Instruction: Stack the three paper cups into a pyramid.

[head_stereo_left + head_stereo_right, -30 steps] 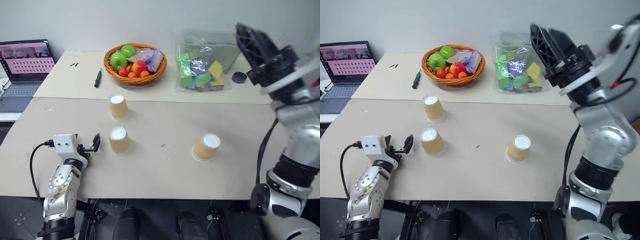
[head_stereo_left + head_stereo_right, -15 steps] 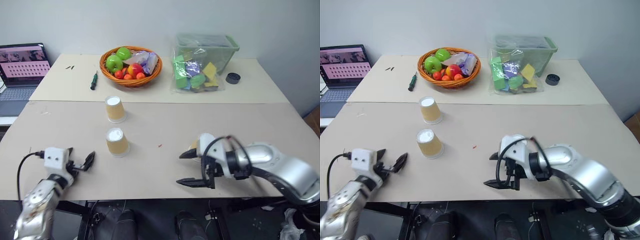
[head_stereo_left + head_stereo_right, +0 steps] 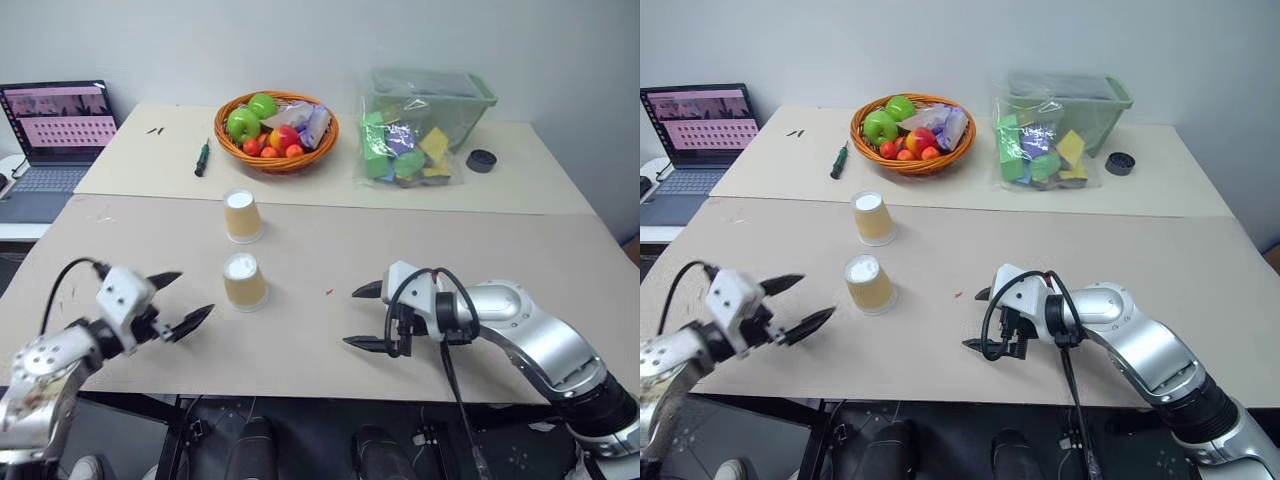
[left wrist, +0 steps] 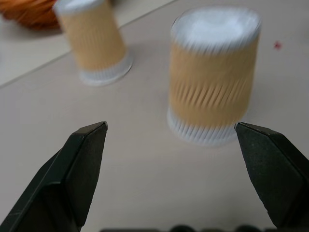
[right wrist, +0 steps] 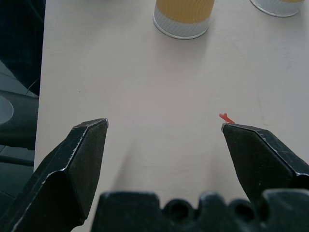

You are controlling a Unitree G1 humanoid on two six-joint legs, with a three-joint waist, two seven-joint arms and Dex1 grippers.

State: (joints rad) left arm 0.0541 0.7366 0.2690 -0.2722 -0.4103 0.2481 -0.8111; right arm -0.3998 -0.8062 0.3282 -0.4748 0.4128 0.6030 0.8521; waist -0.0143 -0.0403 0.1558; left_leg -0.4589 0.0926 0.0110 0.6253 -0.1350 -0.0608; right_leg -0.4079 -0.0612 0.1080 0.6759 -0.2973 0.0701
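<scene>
**Both arms line up on the nearer cup**

Three cups stand upside down on the table (image 3: pixel 450 240), apart, none stacked yet. The near cup (image 3: pixel 244 280) sits in front of the far cup (image 3: pixel 242 214). The left gripper (image 3: pixel 196 291) points at the near cup, its jaws wide and empty, likely framing a grab. The right gripper (image 3: pixel 349 318) hovers low, its jaws also spread and empty. A second ago the right arm was raised high by the bin; the left has lifted and turned towards the cup
</scene>
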